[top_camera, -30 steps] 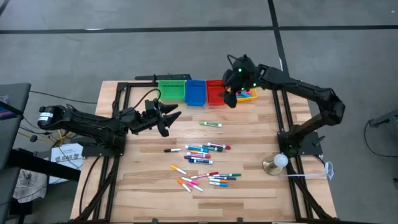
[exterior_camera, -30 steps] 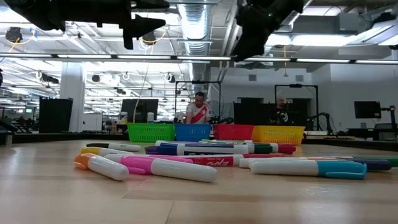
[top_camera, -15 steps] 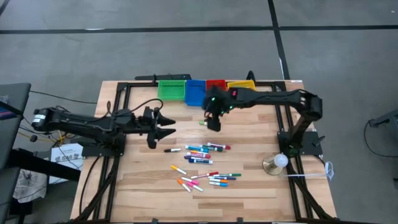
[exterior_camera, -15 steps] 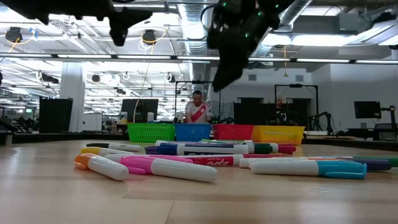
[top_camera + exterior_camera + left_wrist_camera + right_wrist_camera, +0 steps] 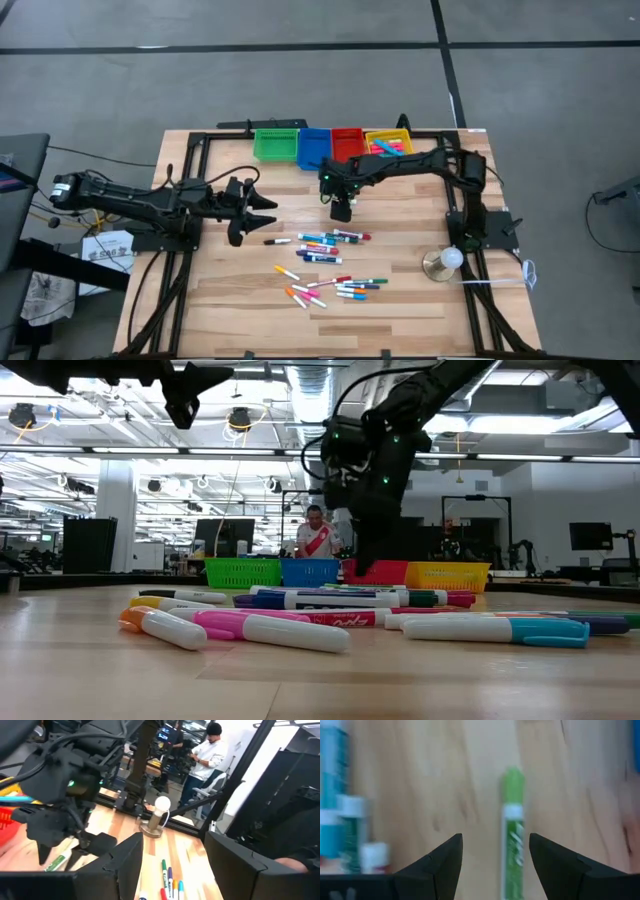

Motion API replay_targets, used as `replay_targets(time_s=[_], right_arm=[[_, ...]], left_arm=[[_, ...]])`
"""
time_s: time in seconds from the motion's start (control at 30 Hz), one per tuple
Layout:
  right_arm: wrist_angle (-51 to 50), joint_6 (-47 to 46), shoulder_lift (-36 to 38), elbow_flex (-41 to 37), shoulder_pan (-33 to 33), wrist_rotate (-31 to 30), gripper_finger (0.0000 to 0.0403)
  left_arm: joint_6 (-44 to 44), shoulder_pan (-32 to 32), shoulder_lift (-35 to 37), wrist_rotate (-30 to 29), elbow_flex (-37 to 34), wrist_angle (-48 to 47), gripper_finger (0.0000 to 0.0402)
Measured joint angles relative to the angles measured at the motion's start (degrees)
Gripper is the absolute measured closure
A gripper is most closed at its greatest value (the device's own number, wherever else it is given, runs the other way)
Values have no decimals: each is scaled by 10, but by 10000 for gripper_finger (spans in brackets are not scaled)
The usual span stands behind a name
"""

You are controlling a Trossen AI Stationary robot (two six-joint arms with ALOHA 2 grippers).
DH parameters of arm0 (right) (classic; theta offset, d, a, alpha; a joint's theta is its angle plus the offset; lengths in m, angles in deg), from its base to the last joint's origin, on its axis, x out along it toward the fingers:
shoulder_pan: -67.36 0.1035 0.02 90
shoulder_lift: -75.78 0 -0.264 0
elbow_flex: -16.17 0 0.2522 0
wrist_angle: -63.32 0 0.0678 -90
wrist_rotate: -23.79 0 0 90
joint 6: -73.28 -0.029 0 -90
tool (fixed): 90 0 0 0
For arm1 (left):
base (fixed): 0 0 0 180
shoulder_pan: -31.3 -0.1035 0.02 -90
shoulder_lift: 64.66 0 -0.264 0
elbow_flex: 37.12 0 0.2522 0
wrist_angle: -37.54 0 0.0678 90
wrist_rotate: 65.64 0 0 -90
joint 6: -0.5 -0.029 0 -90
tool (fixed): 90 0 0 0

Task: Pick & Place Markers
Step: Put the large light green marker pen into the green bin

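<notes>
Many markers lie loose on the wooden table: one cluster (image 5: 332, 241) at mid-table, another (image 5: 332, 289) nearer the front, and a black one (image 5: 277, 241) to their left. A single green-and-white marker (image 5: 513, 836) lies apart, toward the bins. My right gripper (image 5: 495, 870) points down over it, open, with one finger on each side of the marker and clear of it; in the high view the right gripper (image 5: 341, 208) covers most of it. My left gripper (image 5: 271, 212) hovers open and level over the table's left half, holding nothing.
Green (image 5: 277, 145), blue (image 5: 314, 149), red (image 5: 346, 143) and yellow (image 5: 388, 143) bins stand in a row at the far edge; the yellow one holds markers. A round metal base with a white ball (image 5: 445, 262) sits near the right edge. People show in the room behind.
My right gripper has swung from above the red and yellow bins toward the table's near-left and dropped low over the lone green marker, staying open. My left gripper has moved a little toward the near edge and tipped up to level.
</notes>
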Motion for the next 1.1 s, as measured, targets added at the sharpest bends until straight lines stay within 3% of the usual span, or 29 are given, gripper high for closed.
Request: replay_targets(time_s=[0.1, 0.73, 0.87, 1.1], right_arm=[[5, 0, -5, 1, 0, -21, 185], [2, 6, -67, 3, -3, -15, 191], [5, 6, -67, 2, -3, -14, 219], [5, 6, -67, 2, -2, -14, 306]], left_arm=[[1, 0, 0, 4, 0, -3, 188], [2, 0, 0, 1, 0, -6, 188], [2, 0, 0, 1, 0, -6, 188], [2, -8, 0, 1, 0, -6, 188]])
